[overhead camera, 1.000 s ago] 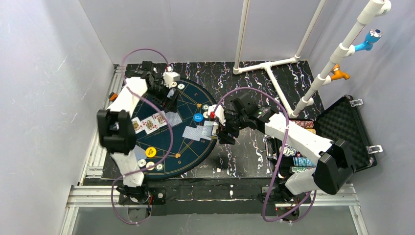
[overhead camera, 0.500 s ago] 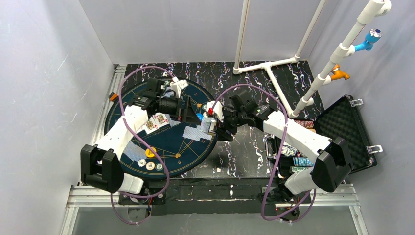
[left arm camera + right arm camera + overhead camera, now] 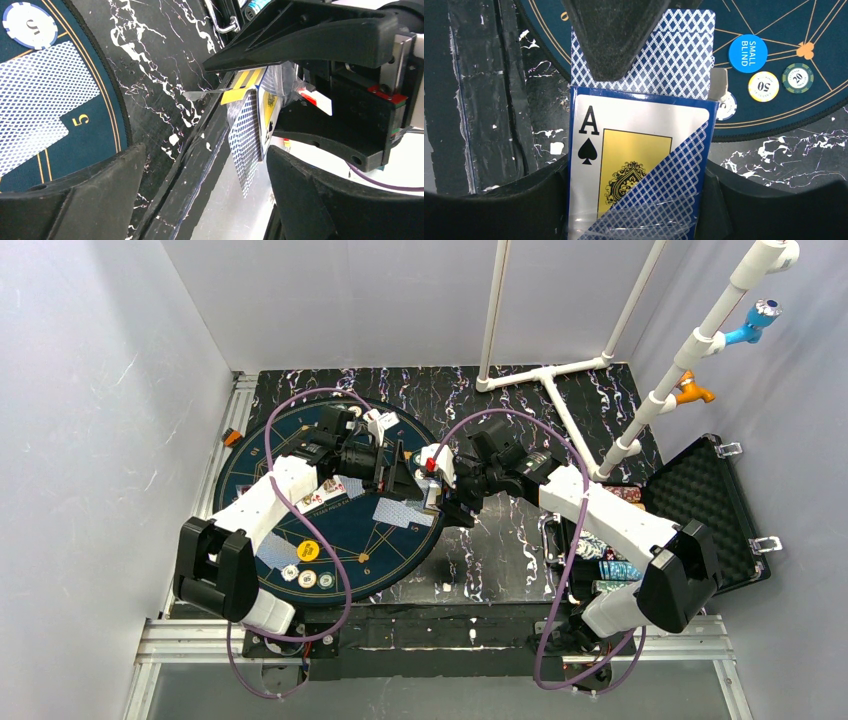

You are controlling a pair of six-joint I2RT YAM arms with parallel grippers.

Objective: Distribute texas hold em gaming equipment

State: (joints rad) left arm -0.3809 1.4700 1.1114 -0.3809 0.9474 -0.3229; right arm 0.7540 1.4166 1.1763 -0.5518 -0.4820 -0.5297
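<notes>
Blue-backed cards [image 3: 674, 50] poke from a pack [image 3: 639, 160] pinched by the right fingers [image 3: 489, 210] at the mat's [image 3: 390, 550] 3 o'clock rim. The left fingers [image 3: 75, 200], spread wide, face it edge-on at their 12 o'clock, its long axis running 12 to 6; they seem placed to draw one.

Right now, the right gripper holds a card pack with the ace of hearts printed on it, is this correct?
Not quite: the right gripper holds a card pack printed with the ace of spades, not hearts, as the right wrist view shows.
</notes>
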